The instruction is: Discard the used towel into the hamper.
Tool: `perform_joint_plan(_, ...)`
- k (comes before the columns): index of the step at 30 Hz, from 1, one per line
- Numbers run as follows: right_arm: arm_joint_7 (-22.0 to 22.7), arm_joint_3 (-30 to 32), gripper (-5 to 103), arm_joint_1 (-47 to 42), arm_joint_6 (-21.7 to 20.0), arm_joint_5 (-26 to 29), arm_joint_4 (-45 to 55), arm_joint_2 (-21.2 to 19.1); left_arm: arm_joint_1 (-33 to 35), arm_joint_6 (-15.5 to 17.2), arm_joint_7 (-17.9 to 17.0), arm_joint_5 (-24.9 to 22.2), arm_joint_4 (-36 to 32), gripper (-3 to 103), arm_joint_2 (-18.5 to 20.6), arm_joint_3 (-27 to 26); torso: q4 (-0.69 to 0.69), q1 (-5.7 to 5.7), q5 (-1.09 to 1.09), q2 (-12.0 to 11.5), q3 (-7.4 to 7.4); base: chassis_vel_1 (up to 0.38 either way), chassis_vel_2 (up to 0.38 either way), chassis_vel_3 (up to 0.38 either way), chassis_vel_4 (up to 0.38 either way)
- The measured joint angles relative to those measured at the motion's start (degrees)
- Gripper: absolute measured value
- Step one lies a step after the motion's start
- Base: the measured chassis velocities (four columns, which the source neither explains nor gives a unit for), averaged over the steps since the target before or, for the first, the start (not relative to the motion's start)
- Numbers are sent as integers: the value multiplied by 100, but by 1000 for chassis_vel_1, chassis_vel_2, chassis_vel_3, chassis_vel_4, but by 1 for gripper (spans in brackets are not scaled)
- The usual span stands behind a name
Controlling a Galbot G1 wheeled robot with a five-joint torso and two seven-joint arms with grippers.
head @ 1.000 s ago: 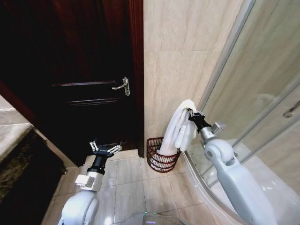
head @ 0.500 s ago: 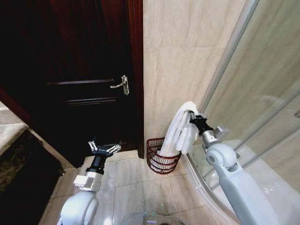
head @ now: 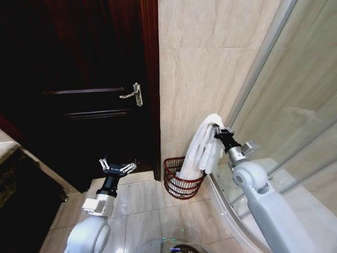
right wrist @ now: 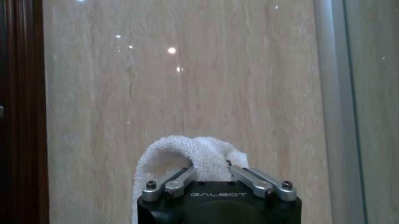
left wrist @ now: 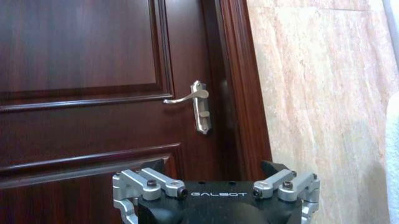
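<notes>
A white towel point(head: 202, 145) hangs from my right gripper point(head: 217, 128), which is shut on its upper fold. The towel's lower end drapes down into the hamper point(head: 181, 178), a dark red open-weave basket standing on the floor at the foot of the tiled wall. In the right wrist view the towel point(right wrist: 181, 154) bulges up between my fingers point(right wrist: 174, 179), in front of the beige wall. My left gripper point(head: 117, 167) stands open and empty, low in front of the dark wooden door.
The dark wooden door point(head: 79, 79) with a silver lever handle point(head: 131, 94) fills the left. A beige tiled wall point(head: 205, 63) rises behind the hamper. A curved glass shower enclosure point(head: 295, 105) bounds the right side. Tiled floor point(head: 147, 205) lies open before the hamper.
The head view has shifted, so the door handle and hamper sit slightly differently in the picture. The right gripper keeps the towel over the hamper; the left arm has not moved.
</notes>
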Motion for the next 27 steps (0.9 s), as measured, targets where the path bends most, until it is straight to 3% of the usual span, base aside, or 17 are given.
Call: perform_joint_plan(27, 15, -28, 7, -518, 112, -403, 104, 295, -78, -8, -22, 5, 102, 100, -16, 90, -1, -293, 1, -690, -397, -61, 54, 62, -60)
